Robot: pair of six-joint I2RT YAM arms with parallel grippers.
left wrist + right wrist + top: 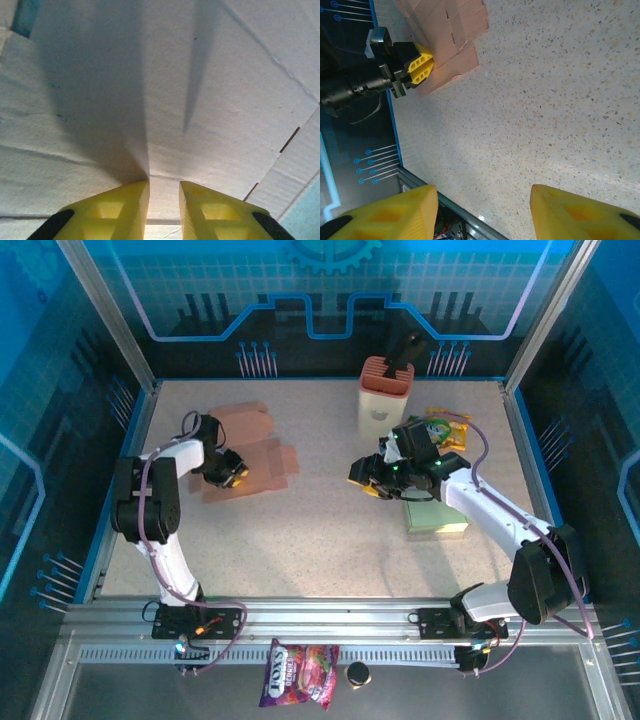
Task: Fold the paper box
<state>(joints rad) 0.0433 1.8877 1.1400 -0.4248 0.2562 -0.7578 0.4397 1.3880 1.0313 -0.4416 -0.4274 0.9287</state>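
Two arms work over a speckled table, and the paper box lies as a flat brown cardboard blank on its far left part, its flaps spread out. The left gripper sits at the near edge of that blank. In the left wrist view its yellow fingers stand only a narrow gap apart with their tips against the cardboard, but I cannot tell whether they actually pinch it. The right gripper hangs above bare table right of centre, well apart from the box. Its jaws are spread wide with nothing between them. From there the blank and the left gripper show at its edge.
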